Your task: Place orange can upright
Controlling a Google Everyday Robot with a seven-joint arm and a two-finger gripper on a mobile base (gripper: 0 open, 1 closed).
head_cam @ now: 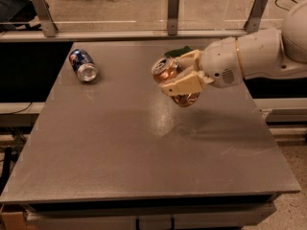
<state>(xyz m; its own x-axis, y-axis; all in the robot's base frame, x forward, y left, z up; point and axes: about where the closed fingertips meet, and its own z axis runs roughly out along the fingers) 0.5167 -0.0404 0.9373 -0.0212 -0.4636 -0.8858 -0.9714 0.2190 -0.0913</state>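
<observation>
The orange can point(167, 72) is a shiny copper-orange drink can with a silver top facing left. My gripper point(180, 75) is shut on it, with cream fingers point(184, 84) on either side. It holds the can tilted in the air above the middle of the grey table point(120, 147). The arm reaches in from the right.
A blue can point(83, 64) with a silver end lies on its side at the table's back left. A green object point(178, 52) peeks out behind the gripper. A rail with metal posts point(173, 6) runs along the table's far edge.
</observation>
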